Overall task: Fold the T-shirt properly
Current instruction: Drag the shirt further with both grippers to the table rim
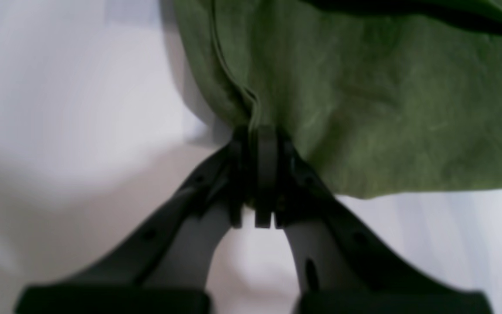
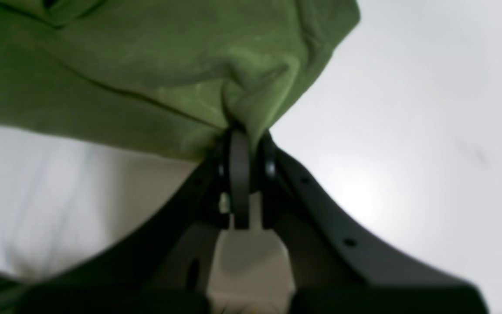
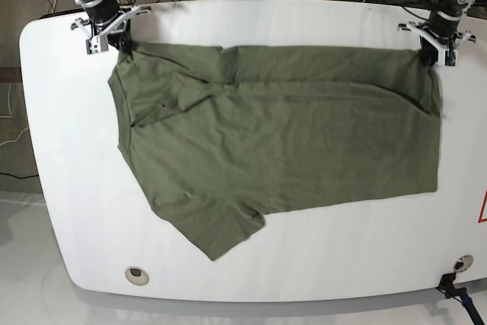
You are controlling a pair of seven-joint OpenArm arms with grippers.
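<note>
Your shirt (image 3: 281, 135) lies spread across the middle of the white table (image 3: 68, 211), neck to the left of the frame, one sleeve poking out low down. Your left claw (image 3: 440, 52), top right, is pinched tight on the hem corner. Your right claw (image 3: 116, 36), top left, is pinched tight on the shoulder corner. You look to be at the grab step, with both far corners held. Next you likely pull both together to lay the shirt flat at the far edge, then let go. Keep them level so the cloth does not bunch.
</note>
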